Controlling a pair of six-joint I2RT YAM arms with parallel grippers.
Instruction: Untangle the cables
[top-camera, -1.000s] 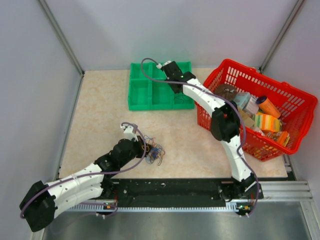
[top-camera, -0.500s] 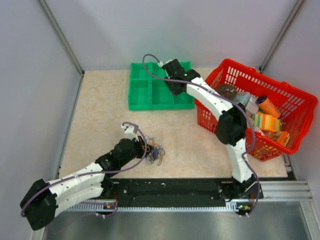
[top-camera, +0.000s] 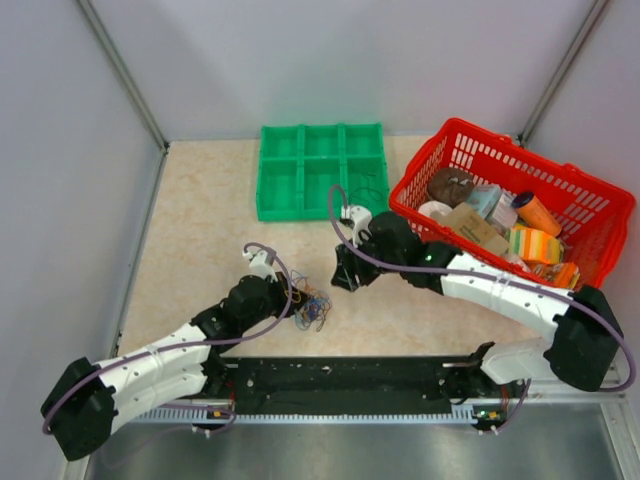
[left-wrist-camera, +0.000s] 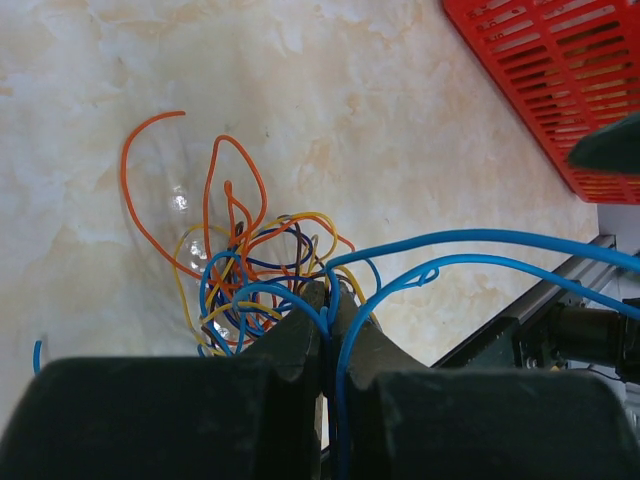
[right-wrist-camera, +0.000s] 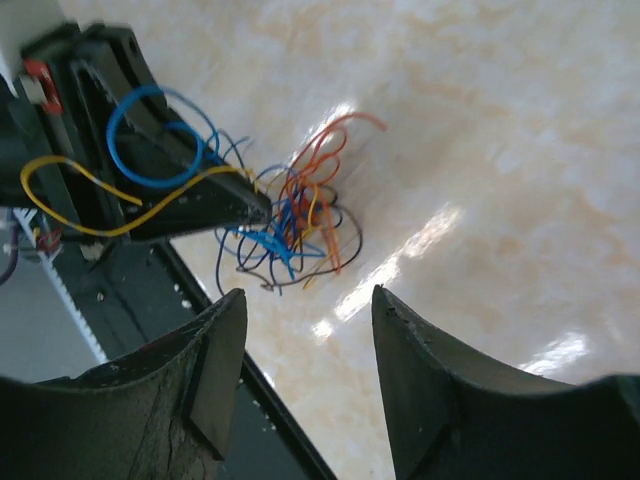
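- Pinching blue strands of the cables (left-wrist-camera: 250, 250), the left gripper (left-wrist-camera: 325, 305) sat closed on them, plain only in its wrist view.
- The top view placed the cables on the table (top-camera: 200, 220), between 7 and 8 o'clock from the right gripper (top-camera: 343, 278), near it.
- Only the right wrist view showed its jaws parted, empty, above the cables.

Tabletop (right-wrist-camera: 480, 120): beige stone-pattern surface, glossy, showing light reflections. Cables (left-wrist-camera: 262, 255): thin strands, smooth plastic sheath. Basket (top-camera: 450, 150): red moulded plastic lattice. Right gripper (right-wrist-camera: 308, 298): fingers (right-wrist-camera: 420, 400) matt black, slightly rough.
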